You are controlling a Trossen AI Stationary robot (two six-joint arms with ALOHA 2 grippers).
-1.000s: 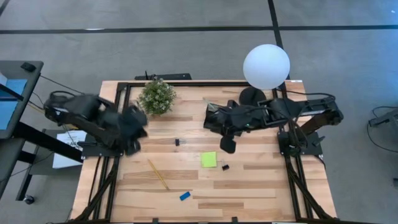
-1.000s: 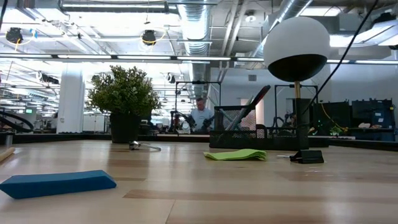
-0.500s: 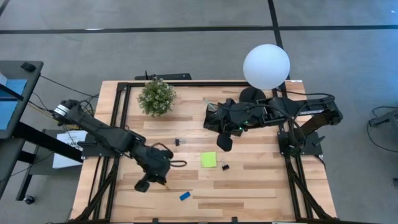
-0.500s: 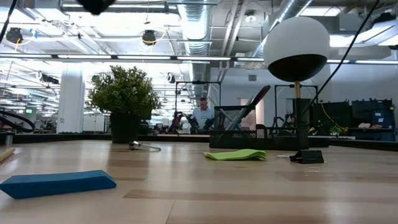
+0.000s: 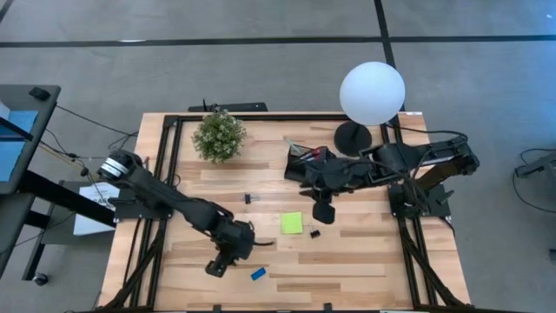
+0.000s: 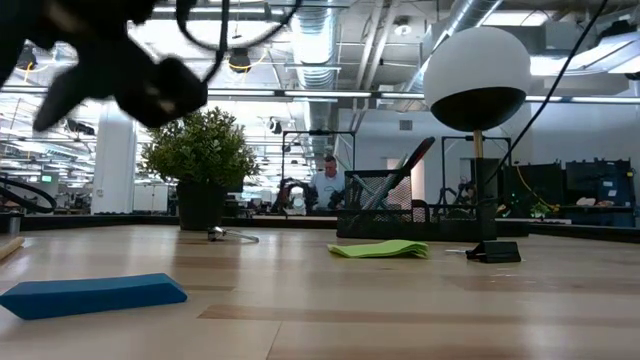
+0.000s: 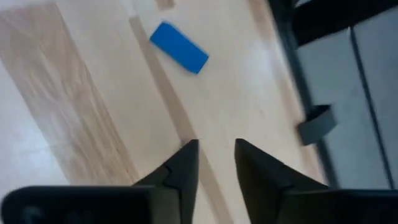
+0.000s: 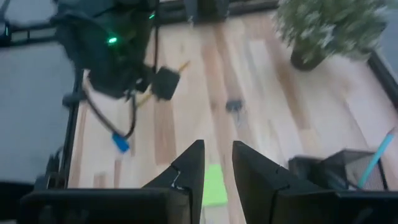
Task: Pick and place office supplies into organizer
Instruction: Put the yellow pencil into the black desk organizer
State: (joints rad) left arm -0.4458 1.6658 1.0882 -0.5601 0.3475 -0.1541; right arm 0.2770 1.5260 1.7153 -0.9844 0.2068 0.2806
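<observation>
Your left tool (image 5: 219, 264) hangs low over the front part of the table (image 5: 365, 261), just beside the blue eraser (image 5: 258, 274); in its own wrist view the two fingers (image 7: 186, 163) stand a narrow gap apart with nothing between them, and the eraser lies on the bare wood ahead. The yellow pencil (image 8: 181, 65) is mostly hidden under that arm from above; parts of it show in the right wrist view, poking out on both sides of the left gripper.

Your right tool (image 5: 322, 211) hovers near the middle of the table, in front of the organizer (image 5: 300, 162), which sits at the back between the potted plant (image 5: 218, 135) and the lamp (image 5: 372, 93). Its fingers (image 8: 191, 167) are also a narrow gap apart and empty. The lime-green sticky-note pad (image 5: 291, 223) lies flat just beside it, toward the left arm, and a small black clip (image 5: 314, 233) rests on the wood close in front of the tool. Another small clip (image 5: 248, 199) lies alone near the table's middle, in front of the plant.

The organizer already carries a teal pen (image 8: 380, 153) standing tilted in it. From the low view the lamp's stem and globe rise just beside the organizer, and a person (image 6: 325, 183) stands far back in the room
</observation>
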